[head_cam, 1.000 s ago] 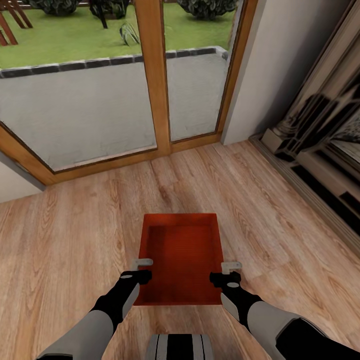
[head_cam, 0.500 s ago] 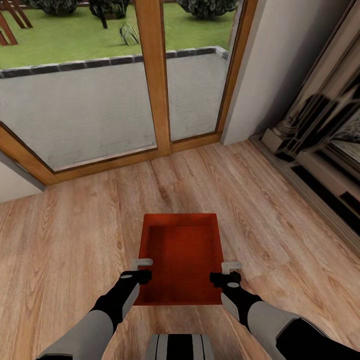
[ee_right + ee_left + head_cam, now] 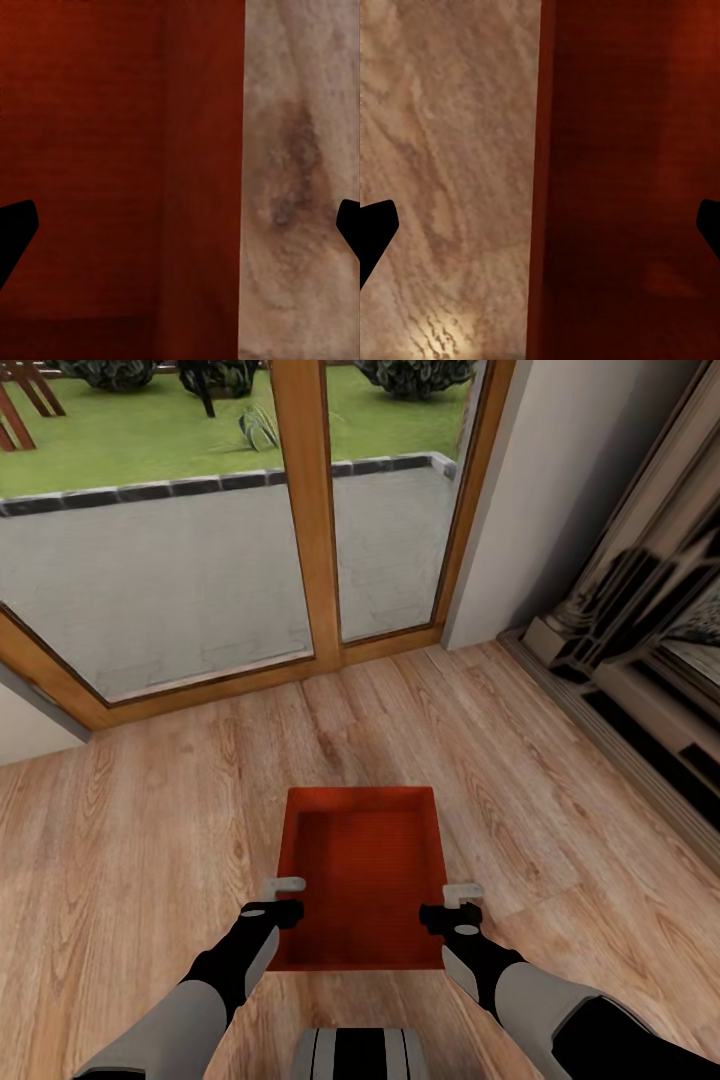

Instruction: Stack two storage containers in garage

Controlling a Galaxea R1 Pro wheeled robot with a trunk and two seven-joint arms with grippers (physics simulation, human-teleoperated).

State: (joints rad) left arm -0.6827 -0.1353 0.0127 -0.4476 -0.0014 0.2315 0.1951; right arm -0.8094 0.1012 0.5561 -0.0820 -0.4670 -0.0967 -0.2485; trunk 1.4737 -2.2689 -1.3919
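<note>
Both grippers hovered over one red-orange bin (image 3: 365,875), jaws apart and clamped on nothing. From the head view, the left gripper (image 3: 283,898) sat at the bin's 8 o'clock, straddling its left wall, and the right gripper (image 3: 458,903) sat at 4 o'clock, straddling its right wall. Each wrist view looked straight down a wall edge, with dark fingertips (image 3: 375,229) spread wide to either side, red plastic on one side and wood floor (image 3: 150,830) on the other. The bin lay flat on the plank floor at the picture's 6 o'clock, empty, just ahead of the robot. Glass doors (image 3: 300,510) in a wood frame stood at 12 o'clock, and dark shelving (image 3: 640,660) ran along 3 o'clock. Judging by its thin, low walls, the bin was probably light and stiff, perhaps a little slick. Pinching both side walls at once, near their middles, looked the steadiest hold.
</note>
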